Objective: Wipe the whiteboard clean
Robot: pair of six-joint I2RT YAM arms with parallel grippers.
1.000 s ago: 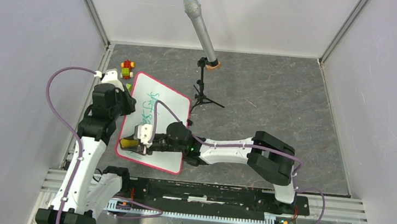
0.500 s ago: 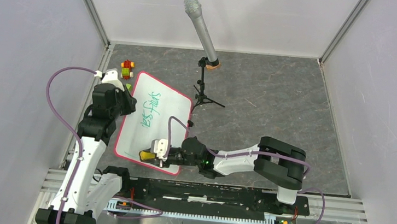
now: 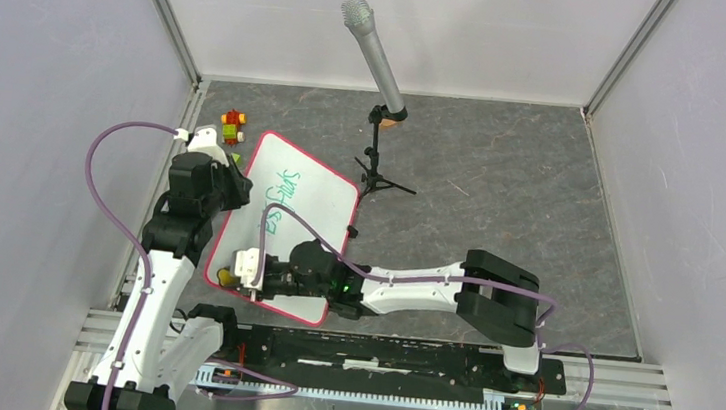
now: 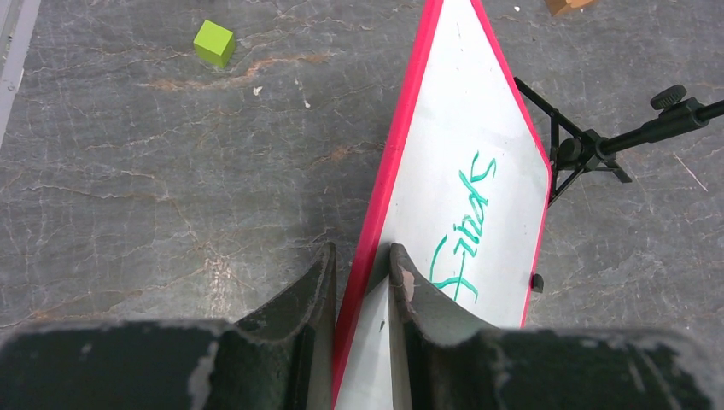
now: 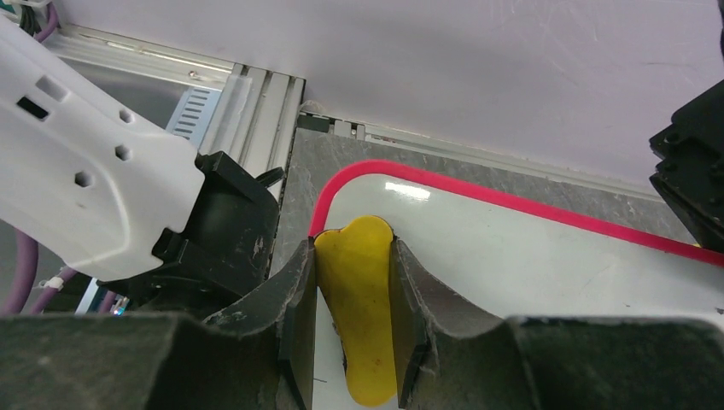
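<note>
heads up: your left claw (image 4: 363, 256) is clamped on the edge of the flat white red-rimmed whiteboard (image 3: 286, 228), which is held up on the left above the grey tabletop (image 3: 502, 178). your right claw (image 5: 352, 248) pinches a yellow wiping pad (image 5: 363, 325) at the board's near corner. push hard and i reckon the board pivots into the black mic stand (image 3: 376, 166).

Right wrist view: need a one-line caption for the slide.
Right gripper clamps a yellow pad at a rounded corner of the whiteboard, just inside its red rim.

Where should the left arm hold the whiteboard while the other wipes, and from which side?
Pinch the whiteboard by its thin red rim from the left, as the left gripper does: that edge fits its jaws and lies clear of the right gripper's yellow eraser.
</note>
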